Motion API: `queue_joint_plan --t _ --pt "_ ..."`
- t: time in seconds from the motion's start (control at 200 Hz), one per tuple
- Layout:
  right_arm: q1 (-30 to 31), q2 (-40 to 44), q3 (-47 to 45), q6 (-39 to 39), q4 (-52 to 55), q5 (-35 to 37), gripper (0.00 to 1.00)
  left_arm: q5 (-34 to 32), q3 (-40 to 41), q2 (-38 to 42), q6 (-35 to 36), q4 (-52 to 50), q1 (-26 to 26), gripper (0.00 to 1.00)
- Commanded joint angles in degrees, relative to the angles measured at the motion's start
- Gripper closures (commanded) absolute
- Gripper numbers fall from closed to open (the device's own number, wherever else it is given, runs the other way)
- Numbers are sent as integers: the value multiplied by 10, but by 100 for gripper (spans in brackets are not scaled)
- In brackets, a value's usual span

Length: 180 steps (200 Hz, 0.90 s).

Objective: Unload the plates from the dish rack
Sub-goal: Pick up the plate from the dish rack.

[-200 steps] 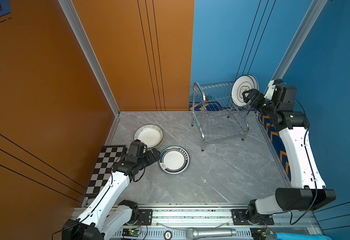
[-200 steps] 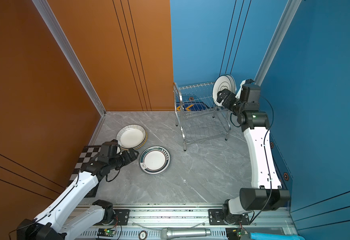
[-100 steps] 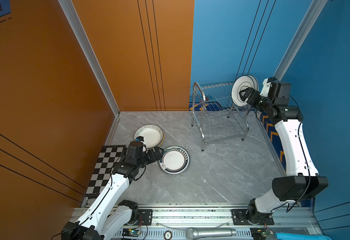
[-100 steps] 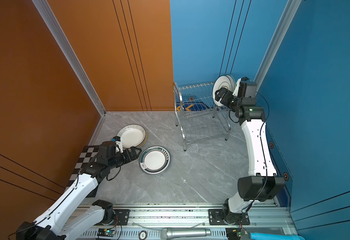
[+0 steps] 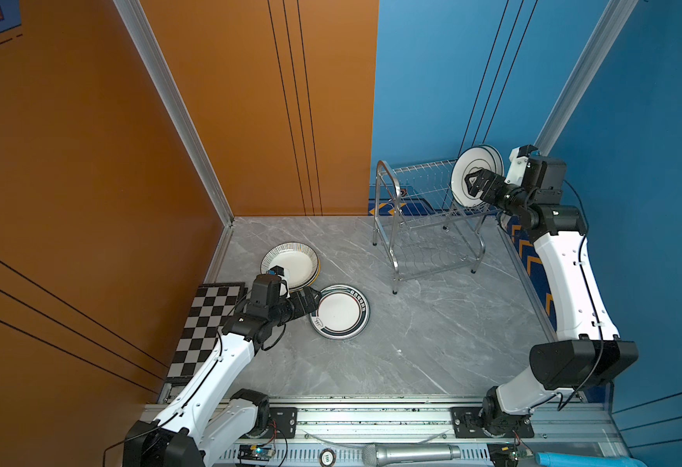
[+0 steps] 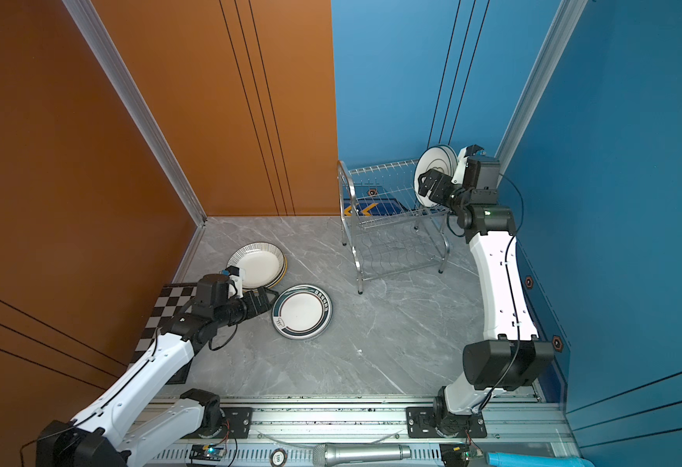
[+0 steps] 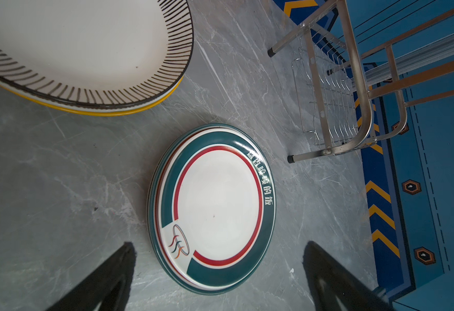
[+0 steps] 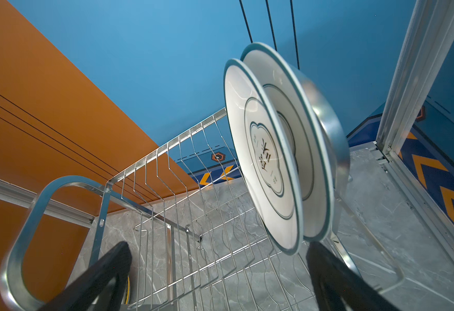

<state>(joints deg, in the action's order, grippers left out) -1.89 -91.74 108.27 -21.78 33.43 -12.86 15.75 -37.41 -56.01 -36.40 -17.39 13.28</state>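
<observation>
Two plates upright in the dish rack, top tier, at the end nearest the right arm. Right claw spread apart just before them, gripping nothing. Left claw likewise apart, empty, low beside the green-banded stack on the surface, with the striped stack nearby.

The left arm and right arm wore white shells between black joint housings, the bulkiest black drum on each nearest the aluminium rail. Thin black cables ran along the shells, clipped down, up from the rail. The left gripper and right gripper had black tapered fingers.
</observation>
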Motion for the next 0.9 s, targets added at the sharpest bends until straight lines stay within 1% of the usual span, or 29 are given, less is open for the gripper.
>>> queue_joint_plan --t 0.0,0.36,0.431,0.566,0.636,0.681,0.806,0.851,0.896 --pt "-1 -12 -6 21 -22 8 0 15 -11 1 11 -2 -2 2" --pt "6 -32 -5 44 -34 44 0 18 -13 5 13 -6 -2 2" --pt "7 -36 -6 45 -40 50 2 18 -13 5 13 -8 -1 2" --pt "9 -42 -7 46 -53 50 10 13 -14 4 14 -14 -2 2" --pt "10 -44 -6 46 -57 53 17 15 -13 2 15 -15 -2 2" --pt "11 -47 -7 48 -60 56 19 14 -12 2 14 -14 -2 2" --pt "17 -51 -7 63 -64 80 28 16 -9 7 14 -15 -2 2" --pt "20 -53 -7 72 -65 92 35 15 -9 8 15 -14 -2 2" --pt "24 -55 -8 81 -66 104 37 15 -9 10 14 -14 -2 2"
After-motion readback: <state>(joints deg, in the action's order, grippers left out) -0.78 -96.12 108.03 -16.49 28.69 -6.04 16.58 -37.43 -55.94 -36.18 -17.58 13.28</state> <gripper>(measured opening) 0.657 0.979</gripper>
